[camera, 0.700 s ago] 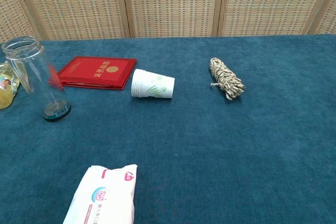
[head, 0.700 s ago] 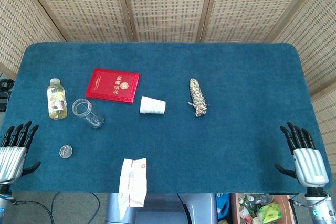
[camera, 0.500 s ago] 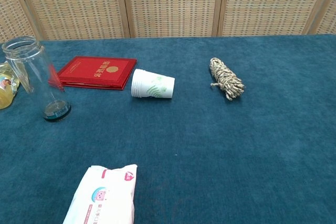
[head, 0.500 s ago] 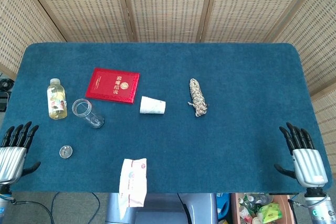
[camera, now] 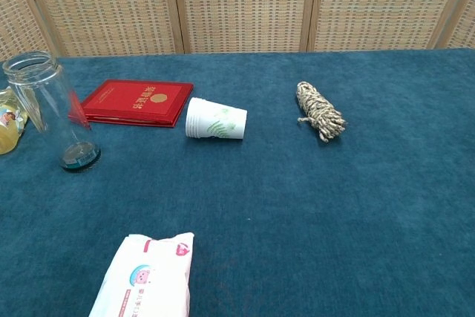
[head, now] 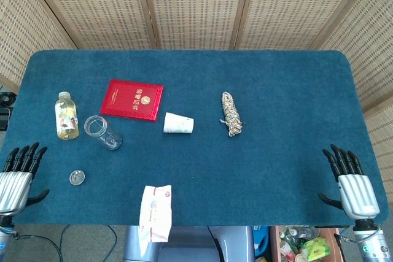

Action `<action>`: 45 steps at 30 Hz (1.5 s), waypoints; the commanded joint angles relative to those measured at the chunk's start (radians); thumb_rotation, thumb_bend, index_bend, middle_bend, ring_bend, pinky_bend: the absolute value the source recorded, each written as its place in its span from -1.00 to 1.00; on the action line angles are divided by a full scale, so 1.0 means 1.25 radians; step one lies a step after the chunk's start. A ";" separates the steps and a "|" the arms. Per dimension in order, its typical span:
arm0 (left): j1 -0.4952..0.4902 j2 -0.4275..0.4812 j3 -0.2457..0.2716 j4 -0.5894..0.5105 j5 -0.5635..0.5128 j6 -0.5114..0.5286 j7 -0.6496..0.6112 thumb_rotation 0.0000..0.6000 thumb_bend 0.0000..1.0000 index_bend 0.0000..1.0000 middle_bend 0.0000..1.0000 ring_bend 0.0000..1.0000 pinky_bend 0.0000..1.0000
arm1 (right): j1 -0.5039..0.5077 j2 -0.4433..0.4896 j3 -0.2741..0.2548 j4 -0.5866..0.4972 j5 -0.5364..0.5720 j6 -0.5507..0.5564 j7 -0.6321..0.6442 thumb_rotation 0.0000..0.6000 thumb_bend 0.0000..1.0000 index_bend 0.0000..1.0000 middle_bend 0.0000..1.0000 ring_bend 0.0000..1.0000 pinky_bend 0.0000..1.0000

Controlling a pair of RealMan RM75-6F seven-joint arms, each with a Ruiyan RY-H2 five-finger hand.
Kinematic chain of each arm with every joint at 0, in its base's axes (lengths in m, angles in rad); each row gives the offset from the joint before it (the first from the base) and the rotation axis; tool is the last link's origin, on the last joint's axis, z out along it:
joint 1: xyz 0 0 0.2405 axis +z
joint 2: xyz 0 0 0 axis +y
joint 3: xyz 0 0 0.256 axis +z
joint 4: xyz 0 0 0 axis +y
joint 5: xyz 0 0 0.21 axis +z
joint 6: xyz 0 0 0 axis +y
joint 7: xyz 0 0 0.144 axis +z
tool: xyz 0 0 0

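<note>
L hand [head: 15,179] released, fingers apart, holds nothing | small round clear lid [head: 76,177] just to its right | R hand [head: 351,183] released, fingers apart, by blue felt table [head: 282,151] edge

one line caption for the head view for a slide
Open left hand and right hand hover over the near corners of a blue table.

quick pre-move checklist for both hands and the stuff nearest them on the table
1. Left hand holds nothing, fingers apart: ok.
2. Right hand holds nothing, fingers apart: ok.
3. Small round lid lies flat, apart from the left hand: ok.
4. Glass jar upright, mouth open: ok.
5. Paper cup upright: not ok, it lies on its side.
6. Wipes pack fully on the table: not ok, it overhangs the near edge.
</note>
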 commanded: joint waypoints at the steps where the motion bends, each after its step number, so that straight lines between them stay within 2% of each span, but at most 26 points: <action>1: -0.003 0.000 0.004 -0.001 0.008 -0.005 -0.007 1.00 -0.62 -1.00 -1.00 -1.00 -1.00 | 0.000 -0.001 0.002 0.001 0.002 0.000 -0.001 1.00 -1.00 -0.99 -1.00 -1.00 -1.00; 8: -0.019 0.015 0.012 0.005 0.043 -0.018 -0.054 1.00 -0.62 -1.00 -1.00 -1.00 -1.00 | 0.000 -0.002 0.005 0.002 0.007 0.000 -0.004 1.00 -1.00 -0.99 -1.00 -1.00 -1.00; 12: -0.041 0.054 0.031 0.013 0.091 -0.042 -0.150 1.00 -0.62 -1.00 -1.00 -1.00 -1.00 | -0.002 -0.001 0.004 0.002 0.007 0.003 -0.002 1.00 -1.00 -0.99 -1.00 -1.00 -1.00; 17: -0.059 0.098 0.039 0.037 0.109 -0.061 -0.170 1.00 -0.62 -0.99 -1.00 -1.00 -1.00 | -0.001 -0.002 0.003 0.000 0.005 0.001 -0.006 1.00 -1.00 -0.99 -1.00 -1.00 -1.00; 23: -0.086 0.125 0.058 0.062 0.122 -0.117 -0.218 1.00 -0.62 -0.85 -1.00 -1.00 -1.00 | -0.001 -0.003 0.002 -0.001 0.003 0.001 -0.010 1.00 -1.00 -0.99 -1.00 -1.00 -1.00; 25: -0.094 0.127 0.059 0.076 0.119 -0.134 -0.211 1.00 -0.62 -0.73 -1.00 -1.00 -1.00 | -0.001 -0.003 0.002 0.000 0.004 0.002 -0.009 1.00 -1.00 -0.99 -1.00 -1.00 -1.00; 29: -0.112 0.117 0.058 0.100 0.111 -0.170 -0.198 1.00 -0.62 -0.53 -1.00 -1.00 -1.00 | 0.000 -0.004 0.003 0.000 0.005 0.001 -0.009 1.00 -1.00 -0.99 -1.00 -1.00 -1.00; 38: -0.143 0.056 0.046 0.164 0.075 -0.232 -0.196 1.00 -0.61 -0.39 -1.00 -1.00 -1.00 | 0.000 -0.005 0.003 0.001 0.006 0.000 -0.010 1.00 -1.00 -0.99 -1.00 -1.00 -1.00; 45: -0.162 0.004 0.041 0.214 0.062 -0.262 -0.198 1.00 -0.50 -0.32 -1.00 -1.00 -1.00 | 0.001 -0.006 0.002 0.001 0.005 -0.003 -0.013 1.00 -1.00 -0.99 -1.00 -1.00 -1.00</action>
